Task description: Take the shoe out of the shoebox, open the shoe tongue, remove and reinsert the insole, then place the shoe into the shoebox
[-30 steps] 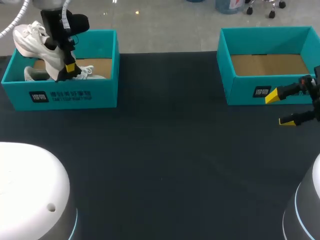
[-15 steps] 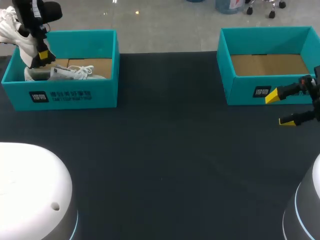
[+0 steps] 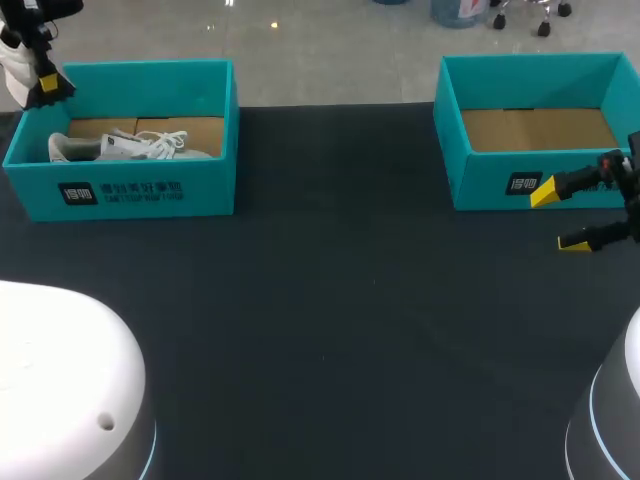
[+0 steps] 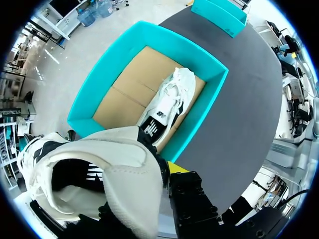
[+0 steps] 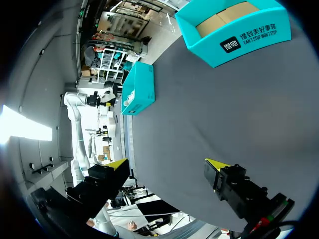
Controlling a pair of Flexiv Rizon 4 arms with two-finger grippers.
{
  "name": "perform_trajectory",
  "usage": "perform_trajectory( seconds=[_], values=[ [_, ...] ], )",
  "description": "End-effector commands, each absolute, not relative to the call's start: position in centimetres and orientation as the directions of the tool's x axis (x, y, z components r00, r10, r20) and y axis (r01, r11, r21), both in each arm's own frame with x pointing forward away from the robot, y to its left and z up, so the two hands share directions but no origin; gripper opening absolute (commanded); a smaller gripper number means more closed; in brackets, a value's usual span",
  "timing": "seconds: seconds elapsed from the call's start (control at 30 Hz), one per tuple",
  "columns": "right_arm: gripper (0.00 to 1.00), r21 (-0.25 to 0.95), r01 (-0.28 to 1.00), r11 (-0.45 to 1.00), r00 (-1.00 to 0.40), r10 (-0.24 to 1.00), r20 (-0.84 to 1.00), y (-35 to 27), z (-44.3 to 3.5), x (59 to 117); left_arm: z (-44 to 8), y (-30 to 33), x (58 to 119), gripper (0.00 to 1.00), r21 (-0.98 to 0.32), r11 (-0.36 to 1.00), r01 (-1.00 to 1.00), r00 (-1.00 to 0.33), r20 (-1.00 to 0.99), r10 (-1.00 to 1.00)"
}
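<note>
Dark table (image 3: 330,330) fills our view. Our left gripper (image 3: 45,80) is clamped on a white sneaker (image 3: 14,80), held high beyond the left shoebox (image 3: 150,190), where a second sneaker (image 3: 120,147) lies. Our right gripper (image 3: 560,218) hangs open. We judge the sneaker light and soft-walled, and its collar the firmest hold.

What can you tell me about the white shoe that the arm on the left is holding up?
The lifted shoe is an off-white sneaker that looks like soft fabric, with a dark lining and a white mark inside its opening. The left gripper holds it in the air, above and beside the teal shoebox, touching nothing else. A second white shoe lies in that box.
</note>
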State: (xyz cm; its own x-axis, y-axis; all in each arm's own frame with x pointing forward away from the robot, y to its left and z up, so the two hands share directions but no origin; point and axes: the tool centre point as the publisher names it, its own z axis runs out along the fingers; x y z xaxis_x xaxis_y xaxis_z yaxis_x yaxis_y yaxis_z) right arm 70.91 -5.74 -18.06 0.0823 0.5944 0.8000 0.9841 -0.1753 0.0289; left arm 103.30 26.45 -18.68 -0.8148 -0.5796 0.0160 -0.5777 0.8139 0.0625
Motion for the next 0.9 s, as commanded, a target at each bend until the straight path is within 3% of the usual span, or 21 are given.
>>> perform_trajectory(
  seconds=[0.03, 0.63, 0.9],
  values=[
    [1.0, 0.028, 0.984, -0.176, 0.083, 0.595, 0.799, -5.7, -18.1, 70.9, -19.0, 27.3, 104.7, 0.0, 0.07, 0.819, -0.569, -0.819, 0.035, -0.573],
    [1.0, 0.028, 0.984, -0.176, 0.083, 0.595, 0.799, -5.7, -18.1, 70.9, -19.8, 27.8, 106.5, 0.0, 0.081, 0.813, -0.577, -0.813, 0.03, -0.581],
    [1.0, 0.028, 0.984, -0.176, 0.083, 0.595, 0.799, -5.7, -18.1, 70.9, -20.3, 28.3, 105.9, 0.0, 0.145, 0.989, -0.04, -0.993, 0.1, -0.055]
  ],
)
